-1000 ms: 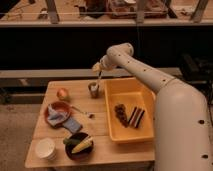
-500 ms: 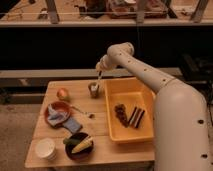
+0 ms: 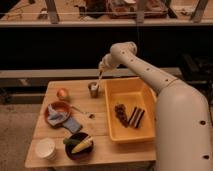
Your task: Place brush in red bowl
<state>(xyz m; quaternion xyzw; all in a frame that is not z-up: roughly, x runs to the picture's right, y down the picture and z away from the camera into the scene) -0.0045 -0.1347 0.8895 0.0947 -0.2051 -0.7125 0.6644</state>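
Observation:
The brush point(image 3: 98, 80) is a thin white stick that stands tilted in a small metal cup point(image 3: 93, 90) at the back of the wooden table point(image 3: 100, 125). My gripper point(image 3: 102, 65) is right at the top end of its handle, above the cup. The red bowl point(image 3: 56, 113) sits at the table's left, well left of and nearer than the gripper. A grey-blue cloth point(image 3: 67, 120) lies partly in it and hangs over its rim.
A large yellow tub point(image 3: 129, 115) with dark items fills the table's right. A dark bowl with corn point(image 3: 78, 145) and a white cup point(image 3: 45, 148) stand at the front left. An orange fruit point(image 3: 62, 93) sits at the back left, and a small spoon point(image 3: 83, 111) lies mid-table.
The gripper has stayed at the top of the brush above the cup, shifting only slightly. Nothing else has moved.

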